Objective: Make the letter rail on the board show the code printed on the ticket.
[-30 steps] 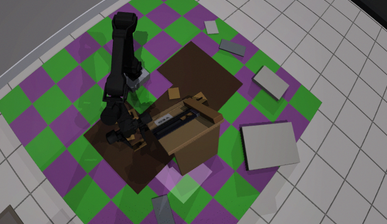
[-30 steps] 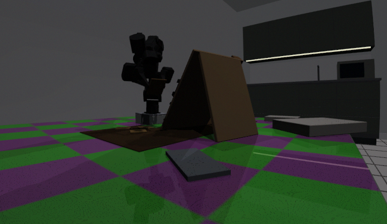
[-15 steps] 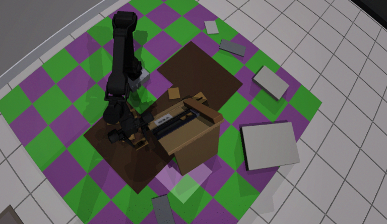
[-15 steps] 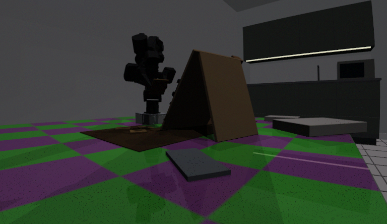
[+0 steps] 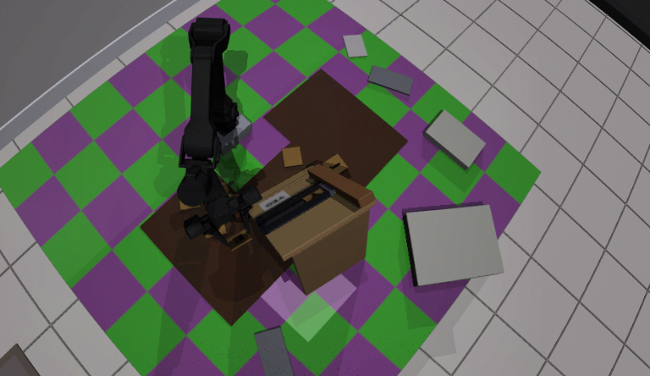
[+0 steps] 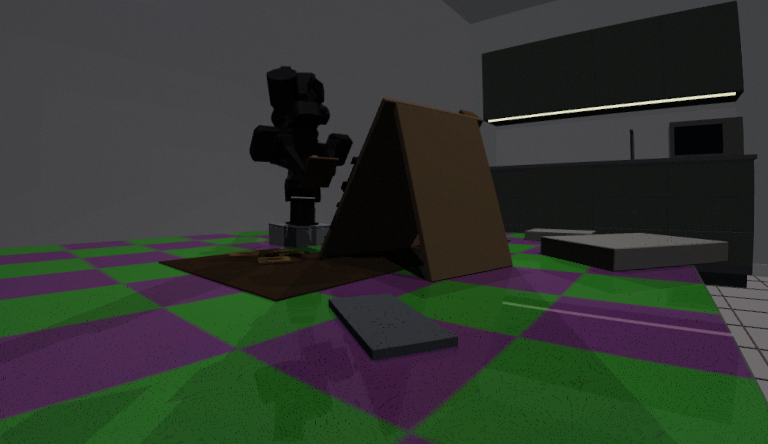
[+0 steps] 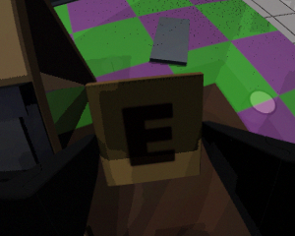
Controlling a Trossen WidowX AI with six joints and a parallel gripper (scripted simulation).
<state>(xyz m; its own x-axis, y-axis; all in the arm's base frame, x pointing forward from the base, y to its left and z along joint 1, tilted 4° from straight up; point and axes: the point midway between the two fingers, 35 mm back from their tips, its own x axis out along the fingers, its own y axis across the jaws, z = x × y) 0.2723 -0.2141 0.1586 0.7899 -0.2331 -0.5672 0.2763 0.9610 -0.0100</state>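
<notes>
Brown matting (image 5: 330, 113) (image 6: 271, 286) (image 7: 152, 211) lies under the work, with ochre tiles (image 5: 189, 206) on its left part, partly hidden by the arm. Just right of them is the gripper (image 5: 239, 237) (image 6: 321, 171) (image 7: 150, 136), its two fingers closed on opposite side edges of the E tile (image 5: 240, 241) (image 6: 320, 173) (image 7: 149, 125). That tile is raised off the mat, beside the board's left end, its letter upright in the wrist view.

It looks like light, stiff wood: unlikely to bend or break, but thin enough to twist if an edge catches. The side-edge hold leaves the face uncovered; a grip kept square and well centred should resist tipping. Smooth edges might slip under a hard push.

Rightward stands the tan board (image 5: 316, 225) (image 6: 453, 190) (image 7: 7, 44), with the dark rail (image 5: 287, 212) (image 7: 7, 143) across its slope. The small ticket (image 5: 274, 201) lies alongside, too small to read surely. An ochre patch (image 5: 313, 193) near the rail's right end is probably a tile already in. The next move likely calls for lining E up with the left mouth, then sliding it right.

Beyond the rail's far side lies a loose tile (image 5: 291, 157); the reddish block (image 5: 341, 185) caps the right end.
</notes>
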